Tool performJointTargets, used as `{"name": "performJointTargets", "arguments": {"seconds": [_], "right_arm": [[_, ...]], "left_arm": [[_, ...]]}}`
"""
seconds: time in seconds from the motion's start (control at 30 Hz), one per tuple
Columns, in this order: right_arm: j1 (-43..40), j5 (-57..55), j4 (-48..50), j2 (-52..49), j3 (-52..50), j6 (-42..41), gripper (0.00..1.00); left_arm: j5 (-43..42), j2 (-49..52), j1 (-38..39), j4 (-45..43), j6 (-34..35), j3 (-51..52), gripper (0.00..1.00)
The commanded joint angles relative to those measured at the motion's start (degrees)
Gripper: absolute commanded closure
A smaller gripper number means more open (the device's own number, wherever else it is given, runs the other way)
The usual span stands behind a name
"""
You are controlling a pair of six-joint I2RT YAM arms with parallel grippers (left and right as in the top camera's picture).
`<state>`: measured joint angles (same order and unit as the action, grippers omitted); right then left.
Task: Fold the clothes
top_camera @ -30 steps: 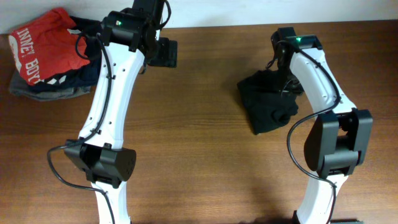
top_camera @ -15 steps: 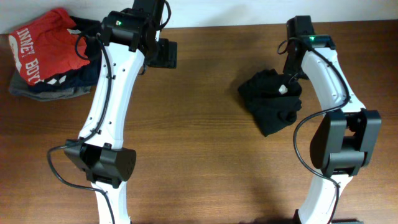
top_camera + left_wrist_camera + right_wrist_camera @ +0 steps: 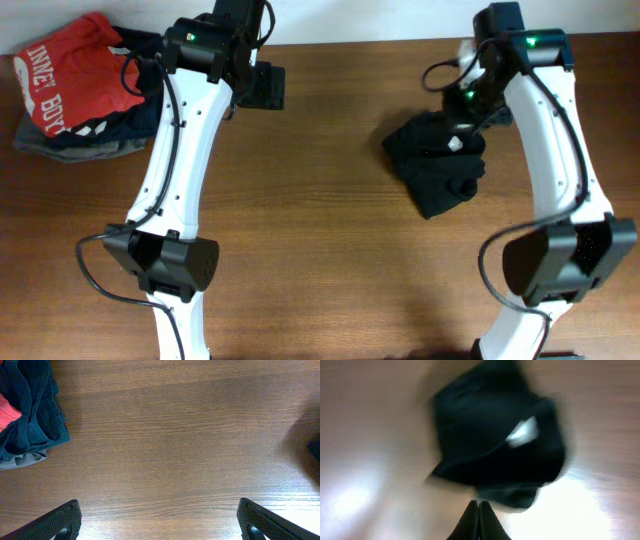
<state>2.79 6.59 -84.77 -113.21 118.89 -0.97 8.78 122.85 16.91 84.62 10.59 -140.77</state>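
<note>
Toward the far right edge of the brown wooden bench [image 3: 330, 260], the right claw [image 3: 479, 521], pinched shut on nothing, has drawn back from the crumpled black long-sleeved fabric top [image 3: 437, 172]. That top has shifted slightly yet stays bunched, so folding looks barely begun. The left claw [image 3: 160, 522] hangs wide and empty. No container shows; a red lettered shirt [image 3: 70, 70] and a navy garment [image 3: 105, 128] sit piled at the far-left corner.

Top [image 3: 438, 175] at right on table [image 3: 320, 210], garment pile [image 3: 70, 95] at far left corner

Overhead, looking down, shares clothes [image 3: 435, 182] with right wrist.
</note>
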Motion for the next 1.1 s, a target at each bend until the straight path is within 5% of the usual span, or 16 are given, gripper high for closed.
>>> {"name": "performJointTargets", "arguments": {"seconds": [0.0,0.33,0.6,0.97,1.07], "right_arm": [[3.5,13.2,-4.4,0.4,-0.3,11.6,0.96],[5.6,17.2,-1.2,-4.9,-10.5,18.8,0.96],[-1.8,16.8,5.2,-11.5,-10.7,18.7,0.92],[-10.8,16.8,24.7,-14.7,-10.7,17.0,0.85],[-11.2,14.8,29.8,-14.7,-10.7,14.7,0.73]], "left_arm": [[-0.4,0.3,0.0,-0.2,0.7,0.4,0.01],[-0.4,0.3,0.0,-0.1,0.7,0.4,0.01],[-0.4,0.3,0.0,0.2,0.7,0.4,0.01],[-0.4,0.3,0.0,0.0,0.7,0.4,0.01],[-0.4,0.3,0.0,0.1,0.7,0.4,0.01]]}}
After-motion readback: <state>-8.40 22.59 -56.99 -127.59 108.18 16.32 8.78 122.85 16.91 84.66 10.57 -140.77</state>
